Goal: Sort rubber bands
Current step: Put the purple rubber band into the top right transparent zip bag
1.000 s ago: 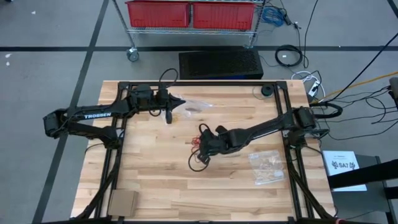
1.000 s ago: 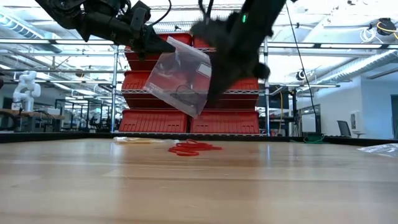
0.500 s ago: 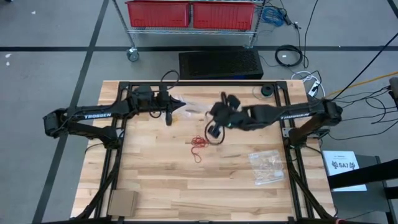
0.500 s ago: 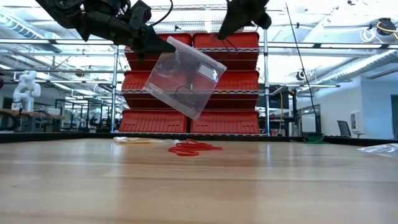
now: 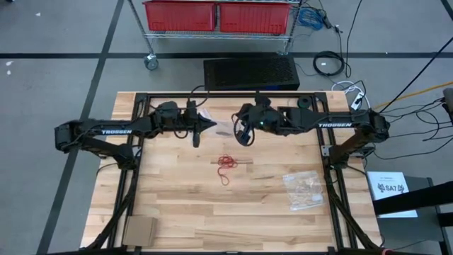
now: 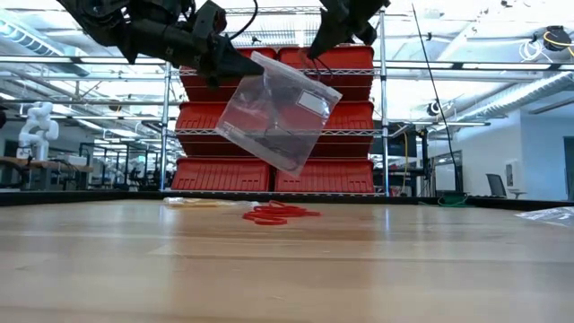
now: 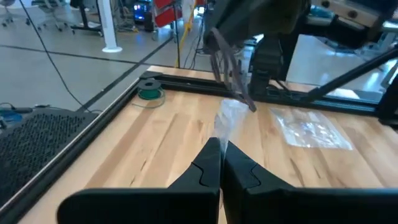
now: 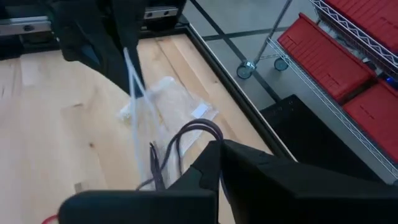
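Rubber bands (image 5: 226,162): red, on table | L hand (image 5: 210,124): holds bag (image 6: 278,112)

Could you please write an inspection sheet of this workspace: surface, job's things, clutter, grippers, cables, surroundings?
Surface: wooden table inside a black frame.
Job's things: red bands in a heap at mid-table; dark bands hang from the right gripper; clear bag held in the air; second bag with pale contents lies toward the right side.
Clutter: cardboard piece at the near left corner; green roll at the table's edge.
Grippers: left gripper shut on the clear bag's edge; right gripper shut on the dark bands, beside the bag.
Cables: loose cables on the floor to the right.
Surroundings: wire cart with red bins, black mat.
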